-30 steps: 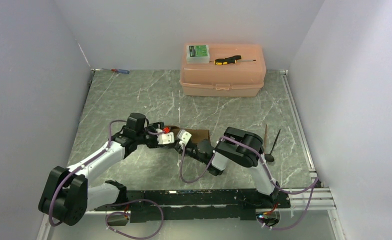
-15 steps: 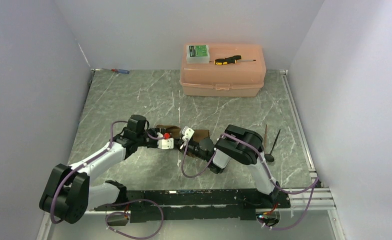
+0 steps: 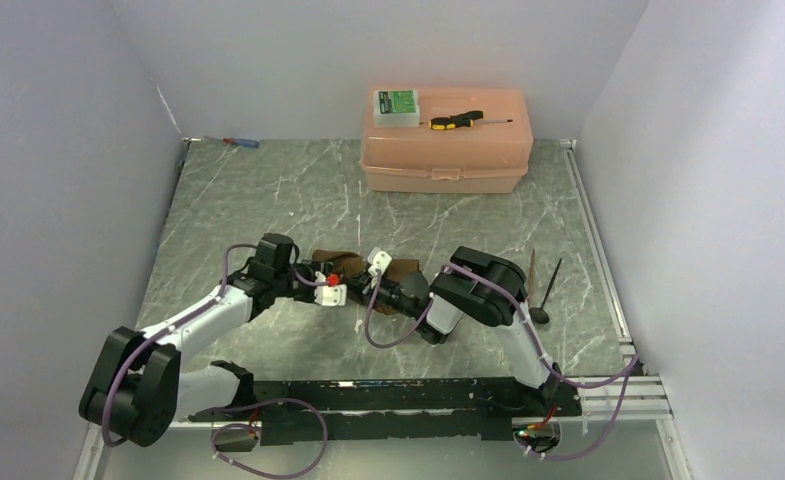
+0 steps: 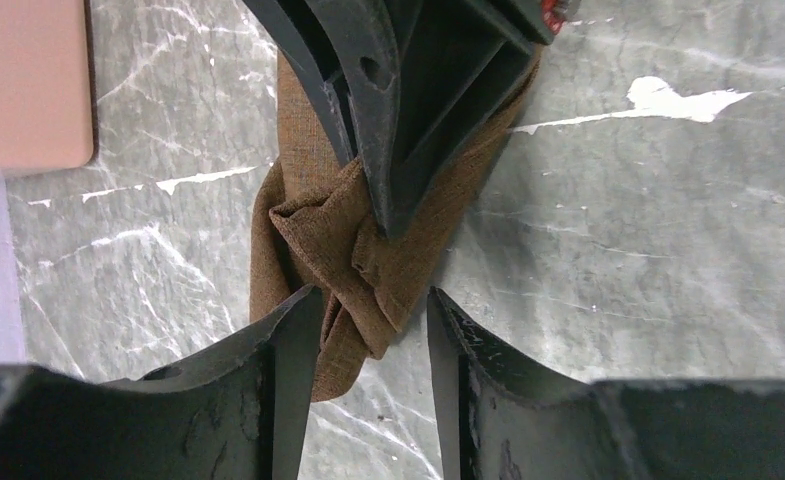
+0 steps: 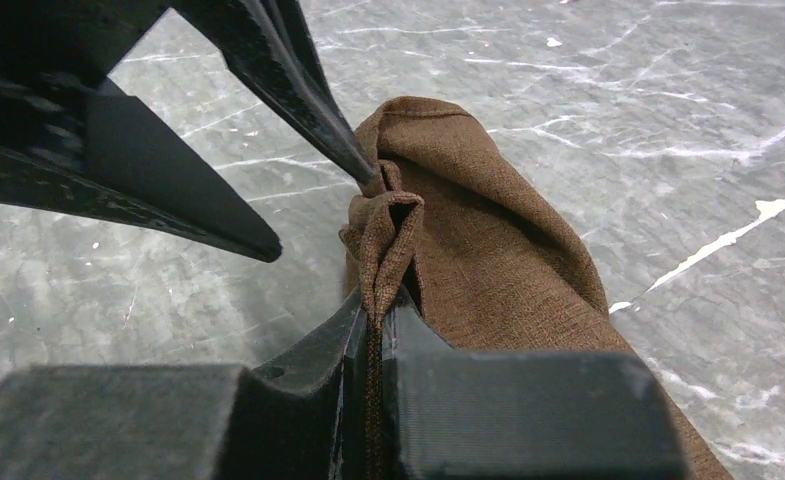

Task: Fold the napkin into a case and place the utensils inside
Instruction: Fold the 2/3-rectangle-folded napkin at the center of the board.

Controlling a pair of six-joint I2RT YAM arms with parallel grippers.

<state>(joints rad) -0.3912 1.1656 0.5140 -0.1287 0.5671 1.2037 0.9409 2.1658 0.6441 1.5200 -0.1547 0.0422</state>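
R gripper [image 5: 376, 322] pinched napkin [image 5: 498, 240] fold; L gripper [image 4: 372, 308] straddled bunched end, jaws apart, seemingly not gripping. Best: close L squarely, keep crease taut.

The napkin [image 4: 313, 230] is coarse matt brown cloth with a visible weave, soft and creased. The surface [image 4: 648, 250] looks like smooth grey stone veined white, faintly glossy. The left gripper [image 4: 373, 300] has jaws of matt black plastic, scuffed and scratched. The pink box [image 3: 446, 150] is smooth plastic.

The napkin [image 4: 318, 230] is dark brown, the table [image 3: 268, 190] grey-green marble veined white, the box [image 3: 446, 150] pink.
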